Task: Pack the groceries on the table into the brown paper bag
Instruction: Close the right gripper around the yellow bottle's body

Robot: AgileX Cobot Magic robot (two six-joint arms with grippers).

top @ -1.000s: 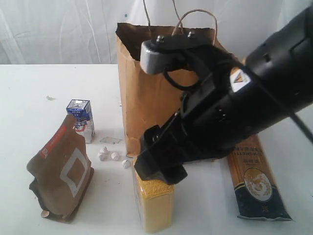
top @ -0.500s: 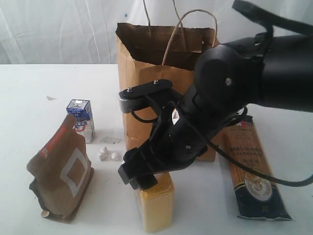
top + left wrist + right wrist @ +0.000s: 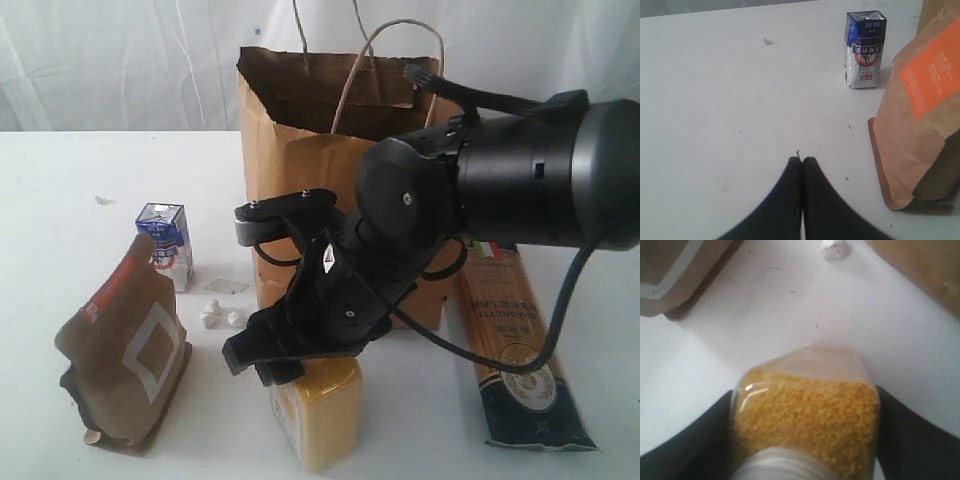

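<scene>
The yellow-grain bottle (image 3: 322, 420) (image 3: 805, 425) stands upright on the table (image 3: 60, 220) in front of the brown paper bag (image 3: 300, 200). My right gripper (image 3: 290, 365) (image 3: 805, 392) reaches down over its top, a black finger pressed against each side of it. The white cap shows at the edge of the right wrist view. My left gripper (image 3: 801, 160) hangs shut and empty over bare table. Near it are the blue-white carton (image 3: 865, 50) (image 3: 165, 240) and the brown pouch (image 3: 925, 115) (image 3: 130, 350). The long pasta pack (image 3: 515, 360) lies flat to the right of the bag.
Small white crumpled bits (image 3: 222, 315) lie between the carton and the bag, one of them (image 3: 836, 246) also in the right wrist view. The bag's mouth is open and its handles stand up. The right arm hides the bag's lower front.
The right arm has swung down and left over the bottle. Its jaws have drawn in against the bottle's sides. The left gripper has stayed shut.
</scene>
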